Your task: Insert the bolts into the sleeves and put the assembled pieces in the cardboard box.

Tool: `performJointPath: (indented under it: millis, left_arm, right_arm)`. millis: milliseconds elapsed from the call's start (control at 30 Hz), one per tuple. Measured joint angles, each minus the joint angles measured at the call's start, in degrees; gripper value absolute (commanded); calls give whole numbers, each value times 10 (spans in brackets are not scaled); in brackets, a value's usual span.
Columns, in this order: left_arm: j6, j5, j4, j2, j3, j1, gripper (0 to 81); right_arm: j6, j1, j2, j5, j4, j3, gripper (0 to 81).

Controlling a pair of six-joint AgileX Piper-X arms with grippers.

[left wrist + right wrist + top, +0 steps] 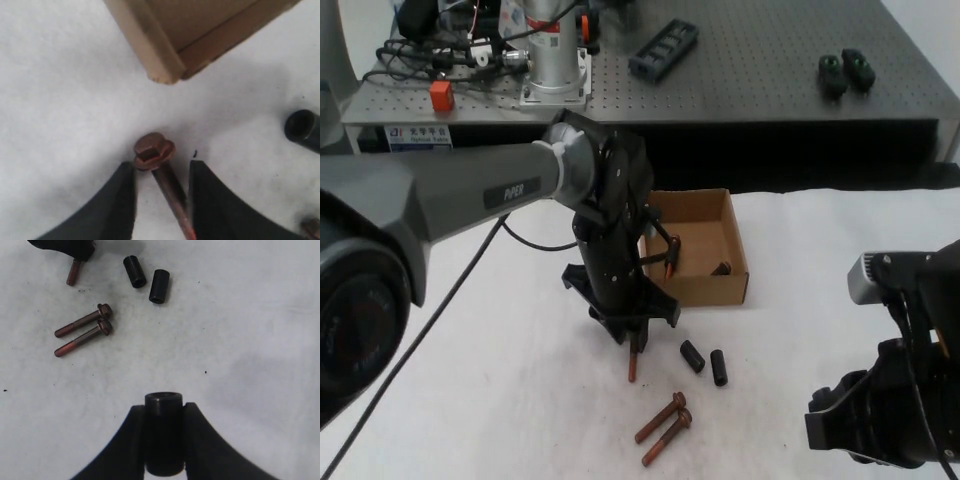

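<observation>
A copper bolt (154, 150) lies on the white cloth, its head toward the cardboard box (165, 55). My left gripper (162, 167) stands open astride it, with cloth showing between the shaft and one finger. In the high view this gripper (632, 335) hovers just in front of the box (710, 288), and the bolt's shaft end (632, 368) pokes out below it. My right gripper (164, 407) is shut on a black sleeve (164, 437), held upright over bare cloth. Two loose bolts (84, 321) (84, 338) and two loose sleeves (134, 271) (159, 286) lie between the arms.
The right arm (890, 420) fills the near right corner. A small dark piece (720, 268) lies inside the box. Behind the cloth, a perforated grey bench (770, 60) carries a black tray (663, 48), cables and other gear. Open cloth stretches to the left and right of the parts.
</observation>
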State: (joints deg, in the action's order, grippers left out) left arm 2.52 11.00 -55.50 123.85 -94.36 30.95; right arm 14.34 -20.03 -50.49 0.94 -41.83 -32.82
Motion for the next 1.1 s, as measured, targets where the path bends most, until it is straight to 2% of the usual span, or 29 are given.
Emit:
performJointPath:
  millis: [133, 367, 467, 567, 767, 833, 900, 933, 1000, 1033, 1100]
  left_arm:
    - [0, 0, 0, 0, 0, 0, 5]
    - [0, 4, 0, 0, 0, 0, 6]
    - [0, 33, -2, -9, 0, 0, 6]
    - [-2, 57, 9, -33, 6, 0, 6]
    - [38, 172, 197, -200, 156, 0, 6]
    - [61, 202, 261, -241, 197, 0, 6]
    - [116, 242, 365, -293, 277, 0, 6]
    - [122, 246, 365, -298, 286, 0, 6]
    - [185, 279, 484, -347, 355, 0, 6]
    - [244, 293, 590, -380, 413, 0, 6]
    - [311, 300, 710, -421, 476, 0, 6]
  right_arm:
    - [0, 0, 0, 0, 0, 0, 10]
    - [0, 0, 0, 0, 2, 0, 10]
    - [-2, 0, 0, 7, 8, 0, 10]
    - [-9, 0, 0, 66, 29, 0, 10]
    - [-14, -1, -8, 214, 86, 0, 10]
    - [-17, -3, -13, 234, 101, 0, 10]
    - [-22, -10, -25, 263, 136, 0, 10]
    - [-24, -16, -33, 277, 156, 0, 10]
    - [-6, -42, -75, 306, 230, 0, 10]
    - [-2, -48, -84, 308, 244, 0, 10]
    - [15, -51, -98, 306, 291, 0, 10]
